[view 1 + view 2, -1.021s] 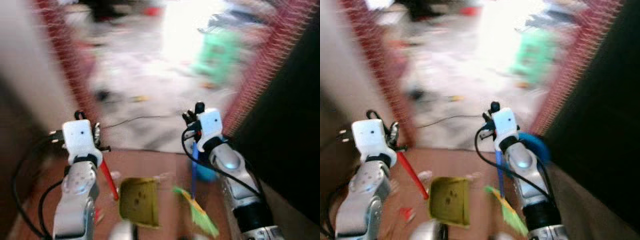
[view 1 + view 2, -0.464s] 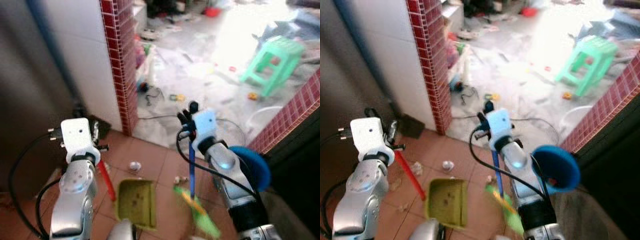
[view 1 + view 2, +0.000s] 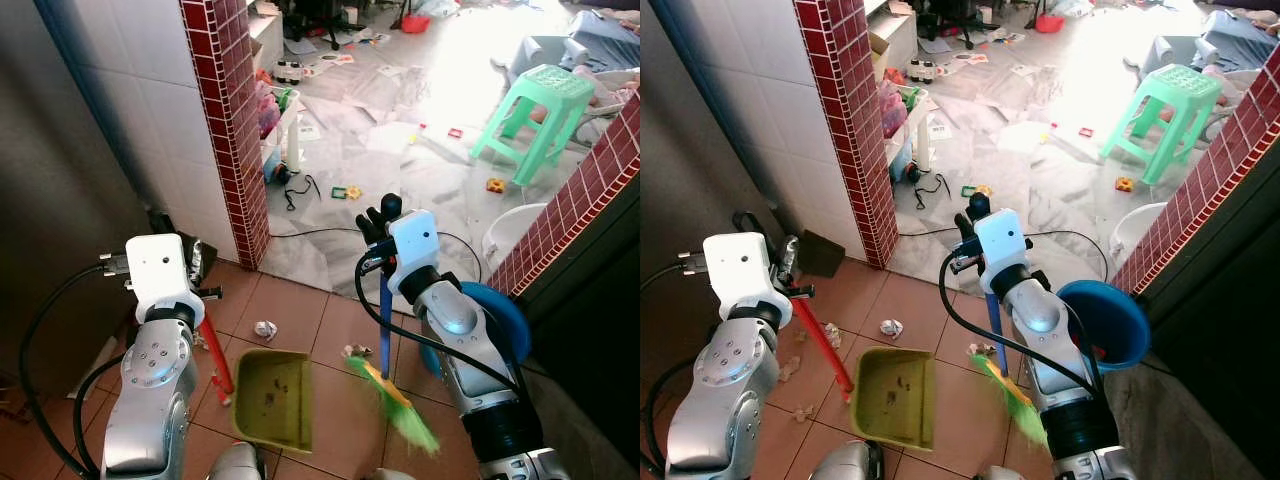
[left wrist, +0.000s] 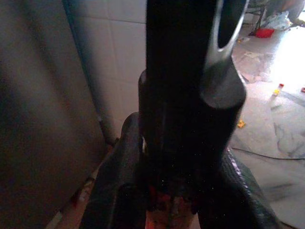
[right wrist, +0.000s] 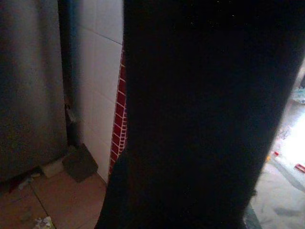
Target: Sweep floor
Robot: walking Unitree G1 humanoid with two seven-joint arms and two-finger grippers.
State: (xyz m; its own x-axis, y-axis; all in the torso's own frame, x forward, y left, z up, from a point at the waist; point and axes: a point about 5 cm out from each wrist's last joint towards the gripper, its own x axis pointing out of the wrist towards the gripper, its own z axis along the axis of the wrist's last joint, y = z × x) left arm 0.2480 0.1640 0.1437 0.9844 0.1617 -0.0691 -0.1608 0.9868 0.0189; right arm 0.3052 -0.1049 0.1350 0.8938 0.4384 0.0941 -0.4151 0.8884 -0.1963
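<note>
My left gripper [image 3: 196, 267] is shut on the red handle [image 3: 215, 358] of a yellow-green dustpan [image 3: 272, 398], which rests on the terracotta tiles in front of me. In the left wrist view the black fingers [image 4: 190, 95] close around the red handle [image 4: 167, 212]. My right gripper [image 3: 378, 222] is shut on the blue stick of a broom [image 3: 384, 320]. Its green bristles [image 3: 400, 408] hang just right of the dustpan. A crumpled paper scrap [image 3: 264, 329] lies beyond the pan, and small debris [image 3: 357, 351] sits by the bristles.
A red-tiled pillar [image 3: 230, 130] stands to the left and a red-tiled wall [image 3: 570, 200] to the right, with a doorway between them. Past the doorway, a littered marble floor holds a black cable [image 3: 320, 233] and a green stool [image 3: 540, 105]. A blue bucket [image 3: 1102, 322] sits at my right elbow.
The whole view has swung and gone from blurred to sharp, so the camera moved. Both grippers keep their hold. The broom bristles sit slightly further right of the pan.
</note>
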